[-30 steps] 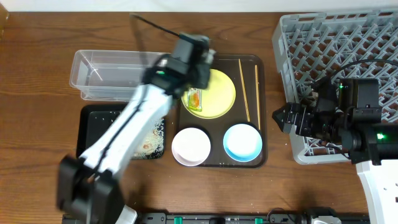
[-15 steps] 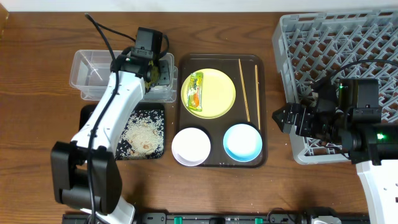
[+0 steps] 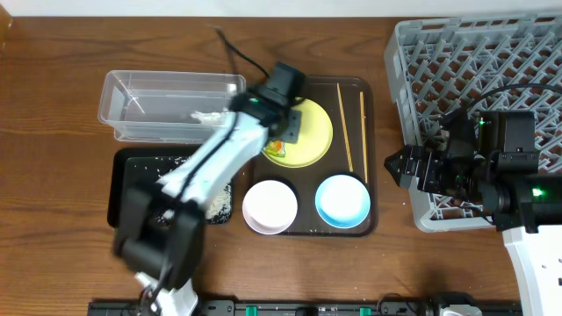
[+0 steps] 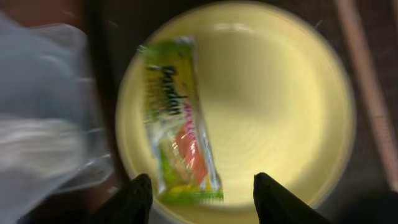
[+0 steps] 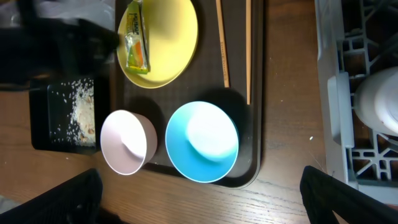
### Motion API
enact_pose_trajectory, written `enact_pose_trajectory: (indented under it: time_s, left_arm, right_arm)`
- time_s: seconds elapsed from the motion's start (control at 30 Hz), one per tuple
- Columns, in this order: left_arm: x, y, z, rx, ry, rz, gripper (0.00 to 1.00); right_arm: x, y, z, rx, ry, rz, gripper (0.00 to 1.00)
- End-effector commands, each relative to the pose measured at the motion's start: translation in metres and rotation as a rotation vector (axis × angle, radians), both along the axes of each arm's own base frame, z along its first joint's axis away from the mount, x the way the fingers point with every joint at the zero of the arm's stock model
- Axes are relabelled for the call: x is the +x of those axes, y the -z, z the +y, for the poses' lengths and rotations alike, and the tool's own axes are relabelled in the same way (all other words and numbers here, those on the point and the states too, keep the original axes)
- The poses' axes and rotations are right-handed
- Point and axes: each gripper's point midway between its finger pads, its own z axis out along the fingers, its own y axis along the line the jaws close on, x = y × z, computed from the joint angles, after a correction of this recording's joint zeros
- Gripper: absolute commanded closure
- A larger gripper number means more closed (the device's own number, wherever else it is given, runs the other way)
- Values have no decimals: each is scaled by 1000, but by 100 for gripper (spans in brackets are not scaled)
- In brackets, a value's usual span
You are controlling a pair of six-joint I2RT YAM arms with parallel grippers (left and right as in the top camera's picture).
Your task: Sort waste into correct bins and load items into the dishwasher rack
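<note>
My left gripper (image 3: 288, 127) hangs open over the left part of the pale yellow plate (image 3: 309, 132). In the left wrist view its fingertips (image 4: 135, 198) stand either side of the lower end of the green-and-orange wrapper (image 4: 180, 127), apart from it, on the plate (image 4: 273, 112). A bit of white paper (image 3: 207, 116) lies in the clear tub (image 3: 149, 104). Rice scraps cover the black tray (image 3: 132, 180). The white bowl (image 3: 270, 206), blue bowl (image 3: 342, 200) and chopsticks (image 3: 345, 127) rest on the brown tray (image 3: 369, 224). My right gripper (image 3: 399, 165) is open beside the grey rack (image 3: 474, 79).
The right wrist view shows the blue bowl (image 5: 202, 142), white bowl (image 5: 127, 142), plate (image 5: 168, 37) and rack wall (image 5: 336, 106) with a white object (image 5: 379, 99) inside. The left arm (image 3: 206, 171) stretches across the black tray.
My left gripper swung left over the clear tub, opened there, and has come back over the plate. White paper now lies in the tub. The right arm has not moved.
</note>
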Motion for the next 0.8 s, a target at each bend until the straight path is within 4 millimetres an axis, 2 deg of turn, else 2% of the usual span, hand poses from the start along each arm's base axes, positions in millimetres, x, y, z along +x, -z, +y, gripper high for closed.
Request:
enact_pose_trajectory:
  time_s: [0.0,0.1,0.33,0.43,0.53,0.63,0.7,0.77]
  left_arm:
    - [7,38,10,96,1,26,45]
    - [12,54,11,108,-7,35,48]
    - [8,64,5,77,10,67,92]
    - [0,56,-3,29,31,101,94]
    - [-1,23,-9,-19,39,84,94]
    - [-1,-24,-6,-65,21,10,94]
    - [-1,-55,2,-90,2,-47,94]
    - [-1,-82,20,-93,-66,-99,94]
  right_arm:
    - [1,-3,3,-4,-14,-10,1]
    - [1,-3,3,-4,-14,-13,1]
    - [6,-6,3,-3,-14,-36,1]
    - [6,-6,3,-3,-14,-36,1]
    - [6,-6,3,-3,-14,-37,1]
    - [6,-5,3,-3,-14,-34,1]
    - [5,-5,3,-3,-14,-31,1]
    - [4,-5,3,-3,-14,-28,1]
